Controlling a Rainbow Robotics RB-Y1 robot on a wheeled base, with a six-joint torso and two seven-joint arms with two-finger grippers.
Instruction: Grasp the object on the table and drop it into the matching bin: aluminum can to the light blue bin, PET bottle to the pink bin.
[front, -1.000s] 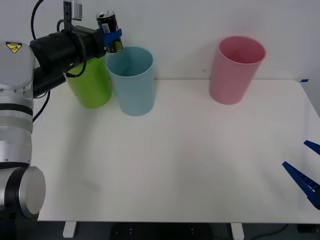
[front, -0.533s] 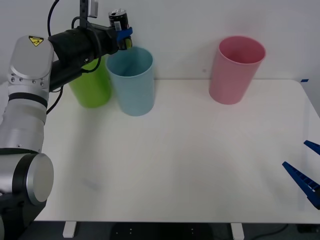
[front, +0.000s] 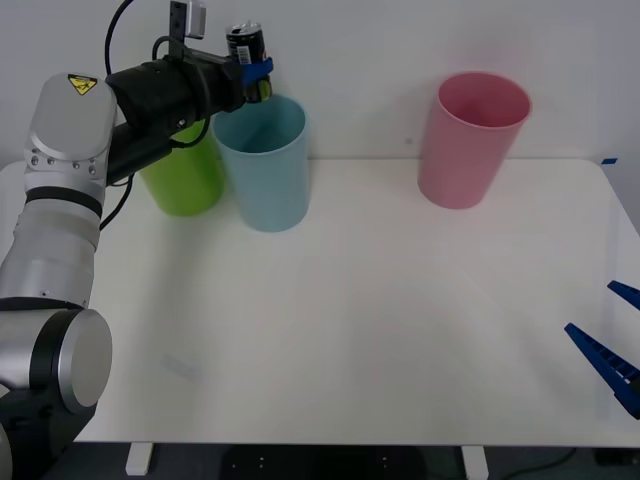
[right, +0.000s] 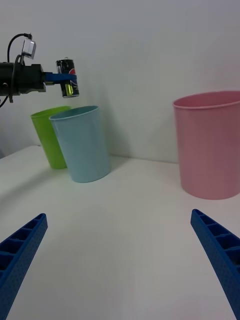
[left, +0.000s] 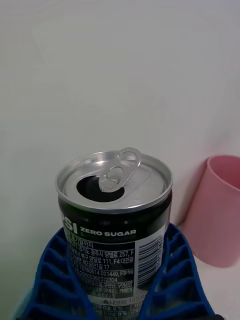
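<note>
Aluminum can in left tool above light blue bin; pink bin far right.

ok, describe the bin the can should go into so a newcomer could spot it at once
On the white table, look to the far edge on the robot's left, where two tall plastic cups stand side by side. The target is the light blue bin, directly below the left hand holding the can. Its neighbour is the lime green bin; the pink bin stands apart to the right.
</note>
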